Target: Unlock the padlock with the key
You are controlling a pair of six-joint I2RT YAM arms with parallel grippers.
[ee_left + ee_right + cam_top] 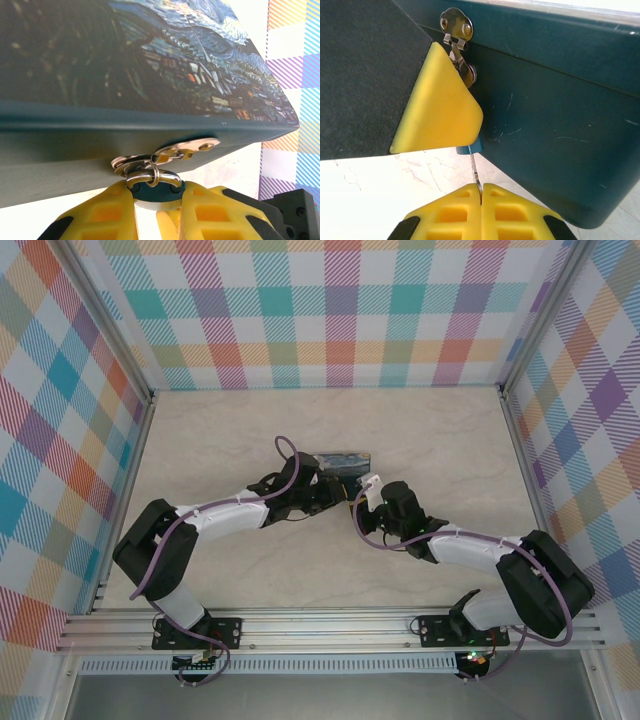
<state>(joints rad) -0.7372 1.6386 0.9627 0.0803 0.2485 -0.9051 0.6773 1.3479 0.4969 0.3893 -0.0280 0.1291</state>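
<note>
Surface: pale marbled table [420,440], walled in plaid.
Padlock: teal padlock [152,191] is hung from the hasp [187,147] of the tin [150,60] and clamped between the left gripper [159,200] fingers.
Key: thin key [474,170] is pinched in the closed right gripper [481,192], just below the padlock.
Left wrist: shackle [167,176] is seen threaded through the hasp.
Right wrist: key blade is seen reaching the padlock's underside.

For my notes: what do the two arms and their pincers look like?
Both the left arm and right arm have bulky black joint housings, white link sections and a loose purple cable. The left pincer and right pincer have yellow moulded fingers with recessed pockets and black edges.
</note>
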